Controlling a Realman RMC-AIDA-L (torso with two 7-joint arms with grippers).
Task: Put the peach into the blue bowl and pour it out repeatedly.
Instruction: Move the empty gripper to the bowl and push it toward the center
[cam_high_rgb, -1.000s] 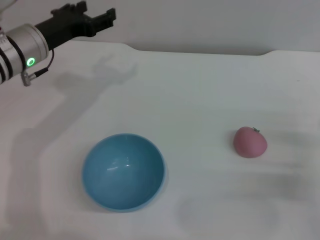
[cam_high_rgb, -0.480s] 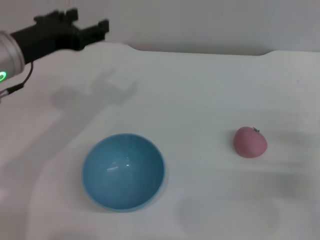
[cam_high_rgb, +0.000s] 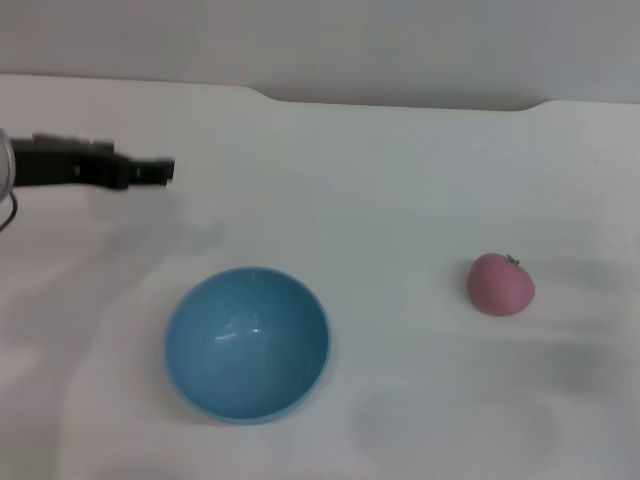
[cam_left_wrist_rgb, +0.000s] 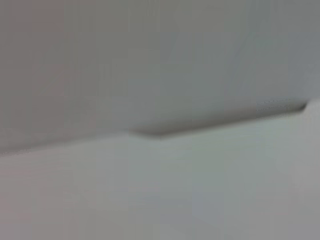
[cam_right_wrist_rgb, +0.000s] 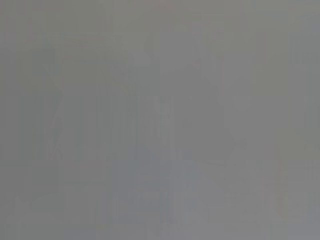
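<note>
The blue bowl (cam_high_rgb: 246, 343) stands upright and empty on the white table, left of the middle in the head view. The peach (cam_high_rgb: 500, 284) lies on the table to the right of it, well apart, its small dark stem up. My left gripper (cam_high_rgb: 150, 172) shows at the left edge, above the table and behind the bowl, holding nothing. My right gripper is out of view. The wrist views show neither the bowl nor the peach.
The white table (cam_high_rgb: 400, 180) ends at a back edge with a step in it (cam_high_rgb: 265, 97), against a grey wall. The left wrist view shows that back edge (cam_left_wrist_rgb: 150, 134) and the wall.
My left arm has drawn back to the left and come lower, from the upper left corner to beside the bowl's far side. The bowl and the peach have not moved.
</note>
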